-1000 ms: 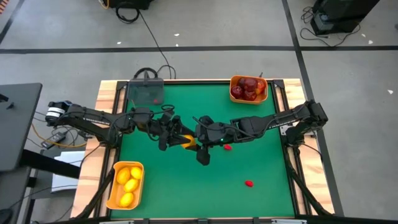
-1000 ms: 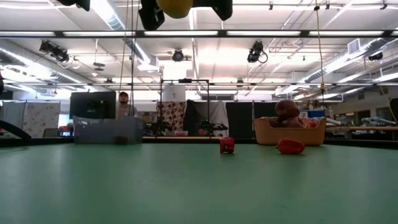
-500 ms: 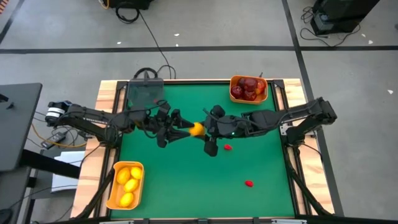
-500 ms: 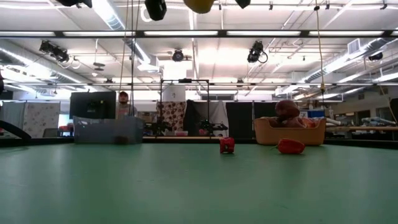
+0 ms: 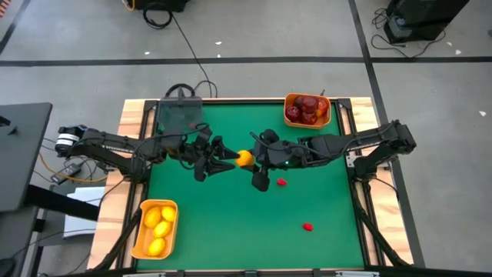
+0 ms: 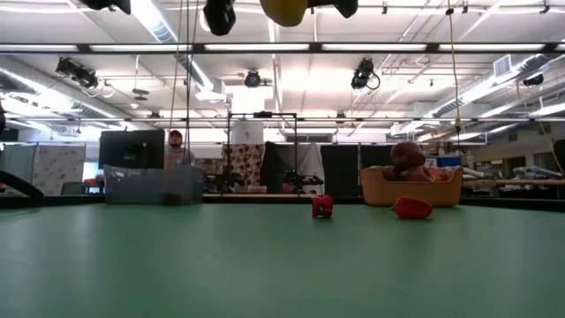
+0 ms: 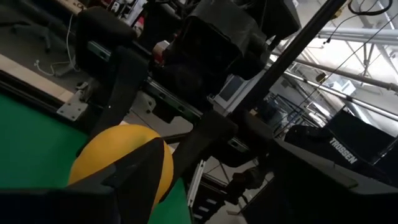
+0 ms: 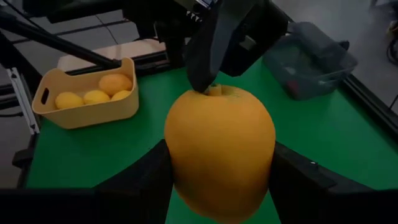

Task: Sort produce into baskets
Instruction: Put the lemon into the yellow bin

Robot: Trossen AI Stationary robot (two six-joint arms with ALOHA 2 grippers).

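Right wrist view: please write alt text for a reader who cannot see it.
An orange fruit fills the frame, held between the right tool's dark fingers, with the left tool meeting it from above. Behind, on the green table, an orange bin holds four lemons.

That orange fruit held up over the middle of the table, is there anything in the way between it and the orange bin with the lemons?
Nothing visible on the mat blocks it. The orange fruit hangs between the right gripper and the left gripper; the lemon bin sits at the near left corner. Only the left arm lies toward that side.
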